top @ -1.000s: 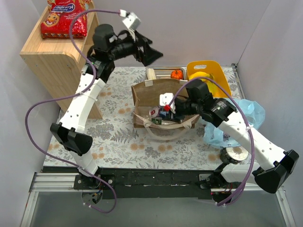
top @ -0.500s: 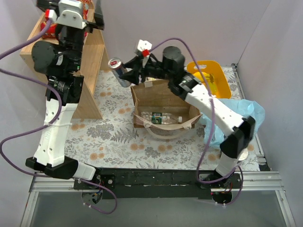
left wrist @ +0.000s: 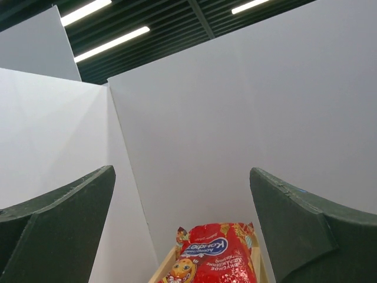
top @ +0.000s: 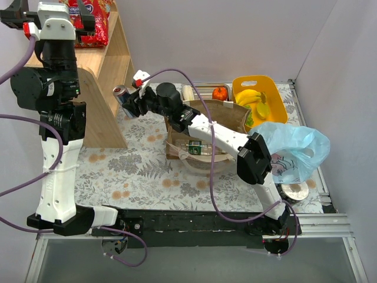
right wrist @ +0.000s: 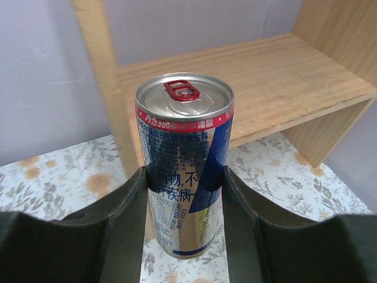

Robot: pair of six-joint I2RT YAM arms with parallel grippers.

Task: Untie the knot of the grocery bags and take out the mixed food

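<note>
Right jaws clamped on flanks of upright drink can (right wrist: 184,147), held over desk (top: 147,171) just beside wooden shelf unit (top: 100,65). Left jaws spread wide, empty, raised by shelf top; red crisp packet (left wrist: 206,259) lies beyond them, untouched. Light-blue bag (top: 294,147) at desk's right edge, well apart from both. Brown paper carrier (top: 227,112) mid-desk, clear bottle (top: 197,147) inside. Knot not discernible.

Wooden shelf (top: 109,121) at 10 o'clock on floral table cover (top: 147,171); yellow tub (top: 278,99) at 1 o'clock, steel tray (top: 204,88) just beside at 12; 1 round grey object (top: 293,190) at 4.
</note>
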